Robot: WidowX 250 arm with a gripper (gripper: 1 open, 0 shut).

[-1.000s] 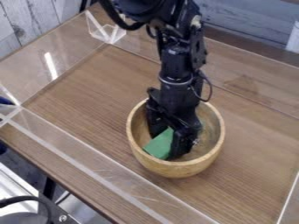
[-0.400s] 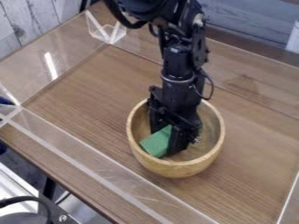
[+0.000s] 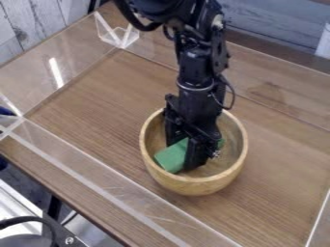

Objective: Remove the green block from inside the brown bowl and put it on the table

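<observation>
A light tan wooden brown bowl sits on the wood-grain table near its front right. Inside it a bright green block leans tilted against the left inner wall. My black gripper reaches straight down into the bowl, its fingers shut on the block's right end. The near finger shows in front of the block, and the block's right tip peeks out to the right of the gripper.
Clear acrylic walls edge the table on the left, front and back. A clear bracket stands at the back left corner. Bare tabletop lies to the left of the bowl and behind it.
The gripper has shut on the green block, which has tipped up a little at its right end. The arm has hardly moved.
</observation>
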